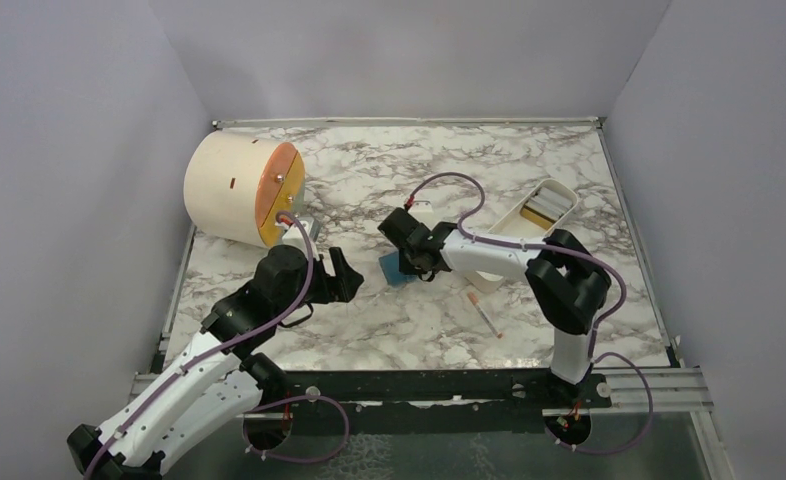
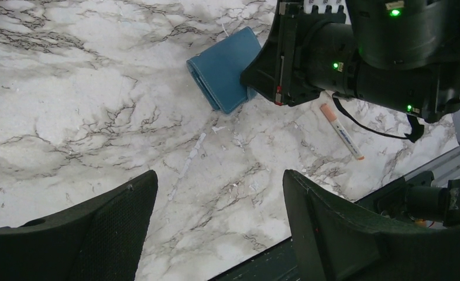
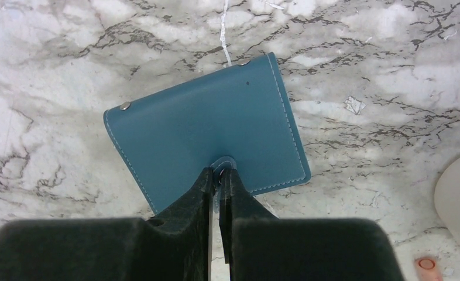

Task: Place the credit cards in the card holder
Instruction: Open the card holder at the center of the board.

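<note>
Near the middle of the table, slightly toward the near edge, the teal card holder (image 3: 204,134) lies flat and folded shut. The right gripper (image 3: 219,172) has its jaws pinched almost together on the small round snap tab at the holder's near edge. The left gripper (image 2: 216,193) hangs with its jaws wide and nothing in them, over bare marble just left of the holder. No card is in either tool. What look like pale cards lie in the white tray (image 1: 567,196) toward the far right corner, though I cannot tell them for certain. A thin white-and-red stick (image 2: 340,130) lies near the holder on its right and is best left alone. The step in hand seems to be unsnapping the flap. To do it well, the right arm should peel the tab up and back in a gentle arc rather than drag it sideways. The left tool could come down on the holder's body to pin it, lest the whole wallet lift or slide.
</note>
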Controlling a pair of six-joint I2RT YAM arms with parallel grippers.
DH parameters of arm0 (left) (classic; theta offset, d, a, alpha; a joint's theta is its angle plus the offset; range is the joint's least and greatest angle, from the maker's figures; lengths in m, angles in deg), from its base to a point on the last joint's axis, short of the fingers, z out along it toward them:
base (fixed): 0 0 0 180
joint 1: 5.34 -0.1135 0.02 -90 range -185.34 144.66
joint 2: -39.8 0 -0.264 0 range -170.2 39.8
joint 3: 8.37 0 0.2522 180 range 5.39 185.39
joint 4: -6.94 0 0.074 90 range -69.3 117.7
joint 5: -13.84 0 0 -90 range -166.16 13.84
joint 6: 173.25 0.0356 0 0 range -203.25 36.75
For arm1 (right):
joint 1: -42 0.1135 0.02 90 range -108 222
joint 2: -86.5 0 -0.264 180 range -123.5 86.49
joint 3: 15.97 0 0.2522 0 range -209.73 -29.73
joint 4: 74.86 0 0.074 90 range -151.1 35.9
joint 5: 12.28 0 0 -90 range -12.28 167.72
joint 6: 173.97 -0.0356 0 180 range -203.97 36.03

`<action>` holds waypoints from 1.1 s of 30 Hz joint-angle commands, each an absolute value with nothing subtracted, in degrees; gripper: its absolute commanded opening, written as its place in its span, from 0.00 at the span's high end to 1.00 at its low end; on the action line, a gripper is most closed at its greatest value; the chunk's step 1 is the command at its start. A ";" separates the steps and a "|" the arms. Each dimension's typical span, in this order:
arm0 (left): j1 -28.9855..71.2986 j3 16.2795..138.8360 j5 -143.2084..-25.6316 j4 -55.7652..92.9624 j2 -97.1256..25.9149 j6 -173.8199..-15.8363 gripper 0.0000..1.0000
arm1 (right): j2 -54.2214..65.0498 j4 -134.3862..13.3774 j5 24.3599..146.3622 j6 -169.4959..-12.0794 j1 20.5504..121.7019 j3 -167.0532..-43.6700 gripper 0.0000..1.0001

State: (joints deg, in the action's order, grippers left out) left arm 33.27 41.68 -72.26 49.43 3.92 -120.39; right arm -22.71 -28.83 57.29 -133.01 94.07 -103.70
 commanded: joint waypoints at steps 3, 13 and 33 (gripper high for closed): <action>32.98 40.90 -73.39 49.66 0.50 -123.76 0.21 | -17.28 -41.49 59.80 -114.06 94.38 -95.64 0.99; 32.98 39.58 -76.79 48.43 -5.24 -126.52 0.25 | -5.22 -58.32 67.37 -96.80 94.38 -83.21 0.99; 30.95 33.86 -81.98 35.17 -10.57 -131.35 0.18 | 1.96 -71.10 79.59 -101.39 94.38 -78.13 0.99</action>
State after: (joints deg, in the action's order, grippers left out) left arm 31.78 34.19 -80.74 38.79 -9.61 -129.73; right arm 1.83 -69.35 77.82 -97.93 94.07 -77.78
